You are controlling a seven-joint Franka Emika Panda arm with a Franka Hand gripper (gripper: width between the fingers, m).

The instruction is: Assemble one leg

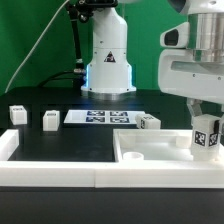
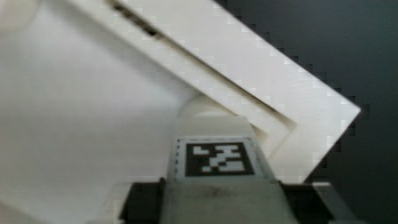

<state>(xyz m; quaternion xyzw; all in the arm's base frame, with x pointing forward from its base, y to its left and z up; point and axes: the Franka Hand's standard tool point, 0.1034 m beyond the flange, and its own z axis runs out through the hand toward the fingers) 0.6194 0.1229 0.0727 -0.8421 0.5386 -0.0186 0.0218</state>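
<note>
One gripper (image 1: 207, 128) clamped on the leg (image 1: 207, 137) above the tray's (image 1: 140, 155) right-hand rim in the exterior view, three loose blocks (image 1: 50, 120) well apart on open table (image 1: 60, 140), wrist view, tagged leg (image 2: 221, 158) between fingers (image 2: 151, 203), near the tray's raised edge (image 2: 267, 100)

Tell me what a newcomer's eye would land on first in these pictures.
First, the gripper at the exterior view's right, holding the leg with its black-and-white tag just above the large white tray-like part. The wrist view shows the same tag between the fingers, over the tray-like part's raised rim. Next, the marker board lies flat mid-table, with small white blocks towards that view's left.
</note>
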